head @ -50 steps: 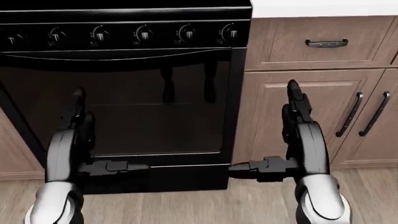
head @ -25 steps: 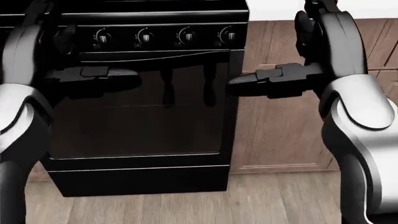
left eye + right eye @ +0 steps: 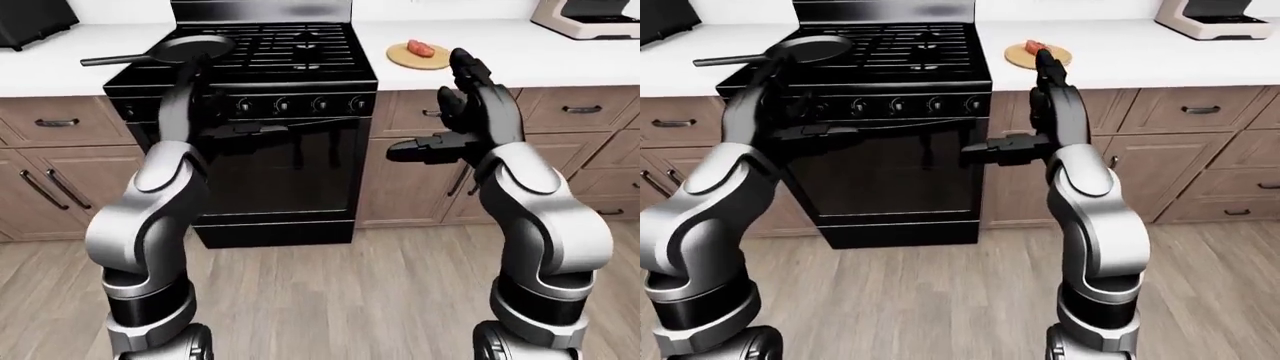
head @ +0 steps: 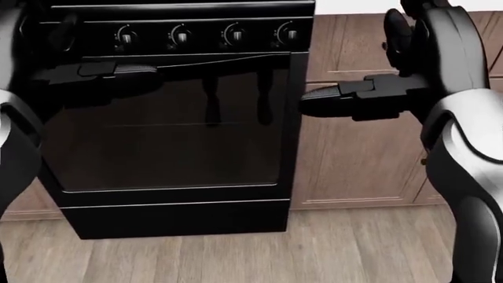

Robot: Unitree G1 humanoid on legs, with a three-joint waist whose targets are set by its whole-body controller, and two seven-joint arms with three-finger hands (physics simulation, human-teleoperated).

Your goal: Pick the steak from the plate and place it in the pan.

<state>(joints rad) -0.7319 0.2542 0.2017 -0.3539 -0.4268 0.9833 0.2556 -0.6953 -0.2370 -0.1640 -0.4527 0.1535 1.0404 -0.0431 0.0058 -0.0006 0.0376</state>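
Red steak (image 3: pixel 421 49) flat on tan plate (image 3: pixel 404 59).

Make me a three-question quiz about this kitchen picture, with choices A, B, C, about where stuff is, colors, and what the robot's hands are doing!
1. Where is the steak?
A. in the pan
B. on the plate on the counter
C. on the floor

2. What colour is the stove?
A. white
B. red
C. black

3. What is the right hand doing?
A. open and holding nothing
B. gripping the steak
C. turning a knob

Answers:
1. B: the steak lies on the plate, to the right of the stove in the left-eye view, while the pan sits on the stove.
2. C: its door and top are black.
3. A: its fingers are spread in the air.
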